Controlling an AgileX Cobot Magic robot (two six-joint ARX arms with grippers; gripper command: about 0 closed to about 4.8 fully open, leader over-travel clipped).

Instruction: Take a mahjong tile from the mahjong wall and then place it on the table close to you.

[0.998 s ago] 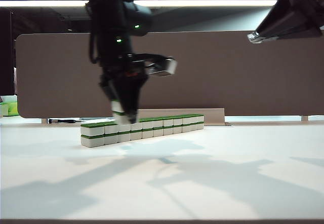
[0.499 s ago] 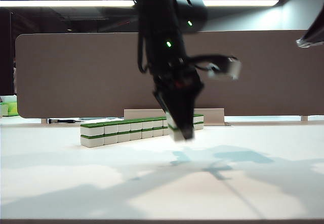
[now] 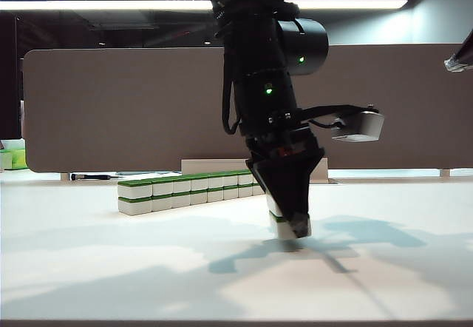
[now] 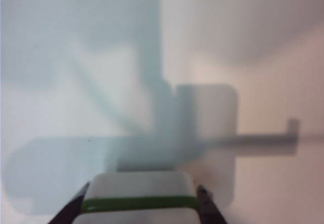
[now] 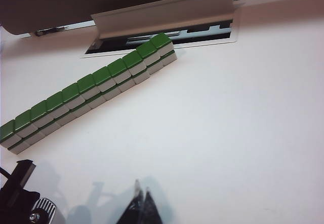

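Note:
My left gripper (image 3: pixel 290 223) hangs low over the white table (image 3: pixel 111 268), right of the middle and in front of the mahjong wall (image 3: pixel 185 190). It is shut on a white mahjong tile with a green band (image 3: pixel 283 222), which sits just above the tabletop and its shadow. In the left wrist view the tile (image 4: pixel 139 181) fills the gap between the two dark fingers of the left gripper (image 4: pixel 143 190). The right wrist view shows the wall (image 5: pixel 91 89) as a slanting two-high row. There my right gripper (image 5: pixel 140 197) is high above the table (image 5: pixel 243 133), its tips together and holding nothing.
A brown-grey partition board (image 3: pixel 111 105) stands behind the wall. A slot with a raised flap (image 5: pixel 162 16) lies at the wall's far end. A black tool (image 3: pixel 89 176) and a green object (image 3: pixel 11 157) sit at the far left. Part of the right arm (image 3: pixel 460 61) shows at the upper right edge.
My left gripper has carried the tile from above the wall to the right, nearer the camera, and lower. The right arm has swung out toward the right edge.

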